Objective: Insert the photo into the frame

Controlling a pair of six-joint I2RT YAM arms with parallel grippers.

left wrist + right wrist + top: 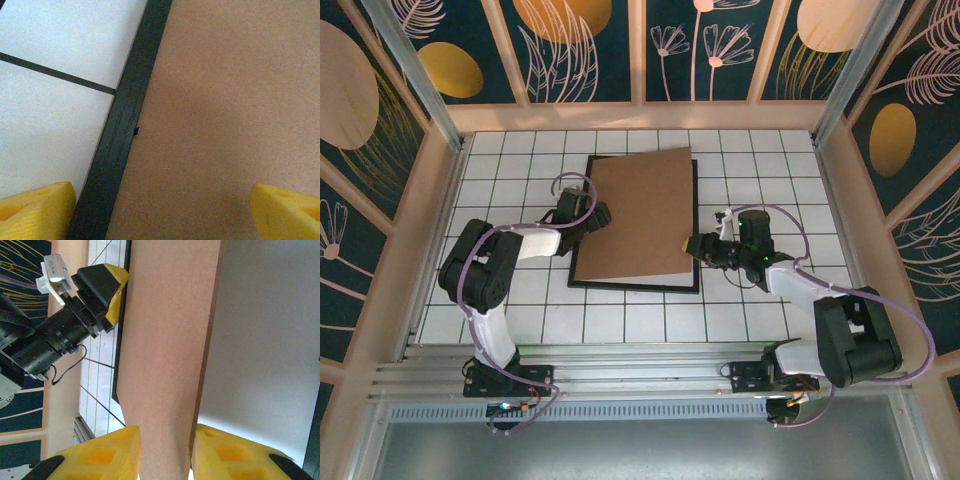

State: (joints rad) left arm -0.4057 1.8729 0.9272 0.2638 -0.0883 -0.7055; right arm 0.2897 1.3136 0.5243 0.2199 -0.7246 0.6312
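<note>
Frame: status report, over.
Left claw open over frame, left rim. Right claw shut on backing board, right edge raised. Board askew across frame, covering its opening.
</note>
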